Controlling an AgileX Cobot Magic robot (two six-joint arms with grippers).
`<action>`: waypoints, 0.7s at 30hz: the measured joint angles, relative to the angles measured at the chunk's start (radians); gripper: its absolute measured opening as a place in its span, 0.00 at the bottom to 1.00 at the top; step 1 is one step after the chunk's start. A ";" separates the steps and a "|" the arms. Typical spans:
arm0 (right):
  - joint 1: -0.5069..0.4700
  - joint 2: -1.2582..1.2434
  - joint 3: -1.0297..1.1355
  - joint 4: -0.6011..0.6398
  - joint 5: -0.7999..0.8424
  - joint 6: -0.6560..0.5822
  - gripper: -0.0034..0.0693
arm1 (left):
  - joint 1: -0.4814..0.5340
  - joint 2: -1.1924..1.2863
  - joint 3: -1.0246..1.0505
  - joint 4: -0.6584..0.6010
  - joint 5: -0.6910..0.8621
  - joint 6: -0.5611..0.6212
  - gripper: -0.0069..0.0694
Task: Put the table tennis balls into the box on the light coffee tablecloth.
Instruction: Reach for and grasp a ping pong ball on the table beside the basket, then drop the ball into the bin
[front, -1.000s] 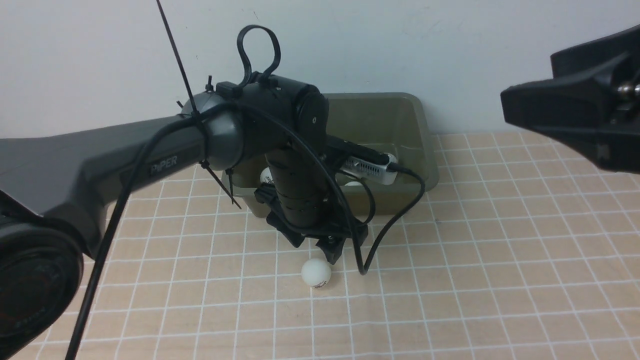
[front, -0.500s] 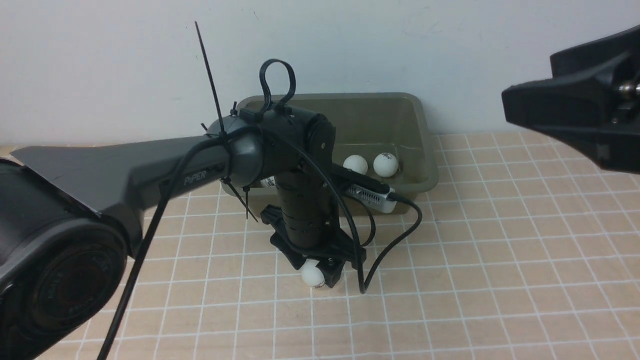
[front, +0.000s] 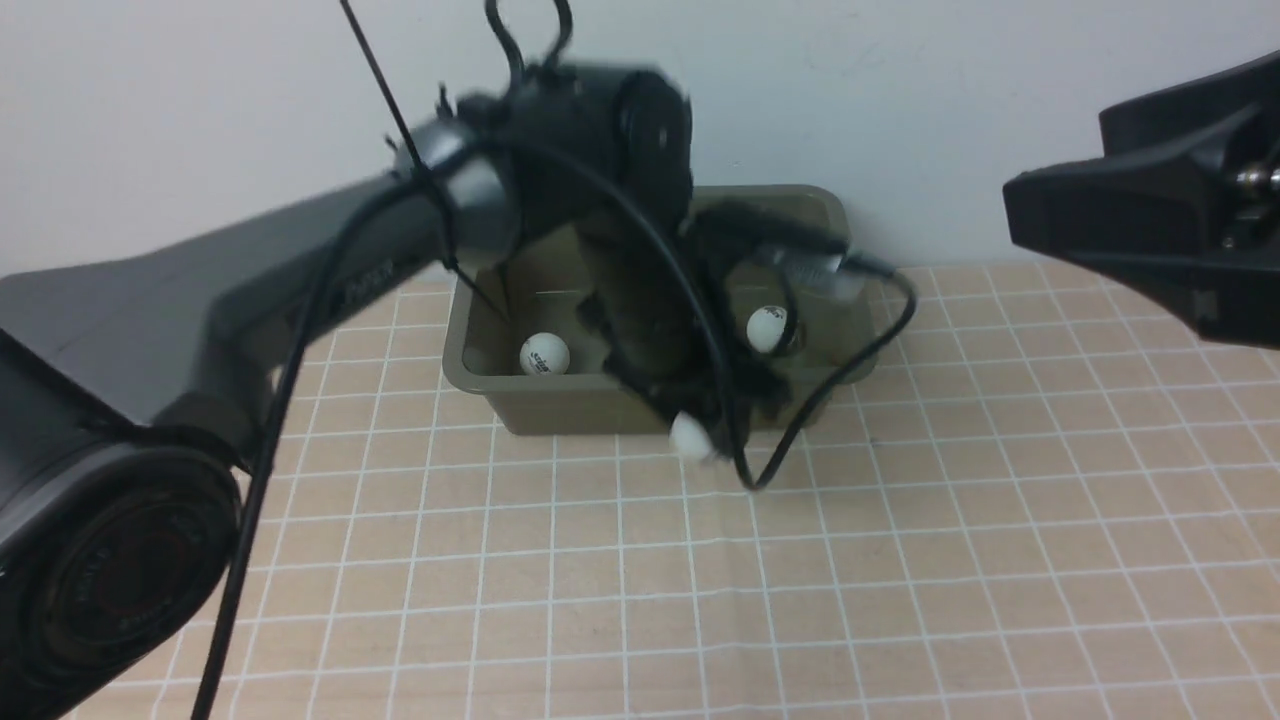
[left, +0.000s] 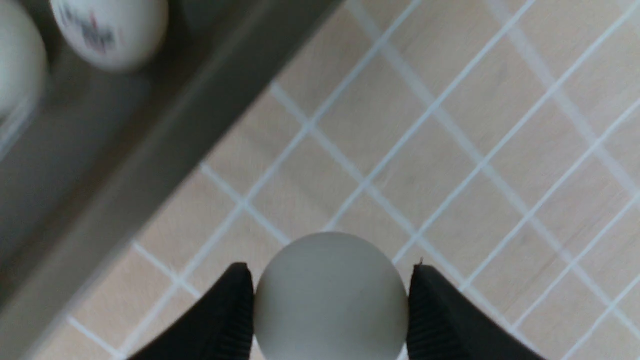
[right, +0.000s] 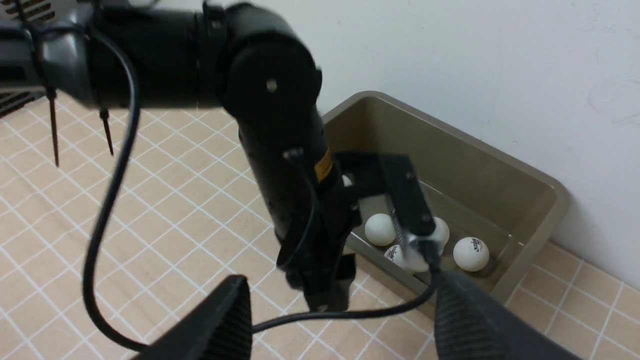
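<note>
My left gripper (front: 695, 430) is shut on a white table tennis ball (front: 690, 437) and holds it above the tablecloth (front: 900, 560), just in front of the box's near wall. In the left wrist view the ball (left: 330, 297) sits between both black fingers (left: 220, 320). The olive-grey box (front: 560, 410) stands at the back by the wall. Balls lie inside it (front: 545, 354) (front: 769, 327); the right wrist view shows balls on its floor (right: 471, 253) (right: 380, 229). My right gripper (right: 340, 320) is open and empty, raised at the right.
A white wall rises right behind the box. The left arm's black cable (front: 800, 440) hangs over the box's front rim. The checked cloth spreads in front and to the right of the box.
My left gripper came down onto the ball on the cloth, shut on it, then lifted it back toward the box. The right arm has not moved.
</note>
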 joint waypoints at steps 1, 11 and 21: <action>0.000 0.000 0.000 0.000 0.000 0.000 0.67 | 0.001 -0.002 -0.015 -0.002 -0.003 0.012 0.50; 0.000 0.000 0.000 0.000 0.005 0.000 0.67 | 0.147 0.041 -0.114 0.132 -0.211 0.041 0.50; 0.000 0.000 0.000 -0.001 -0.030 0.000 0.67 | 0.193 0.020 -0.166 0.168 -0.174 0.064 0.73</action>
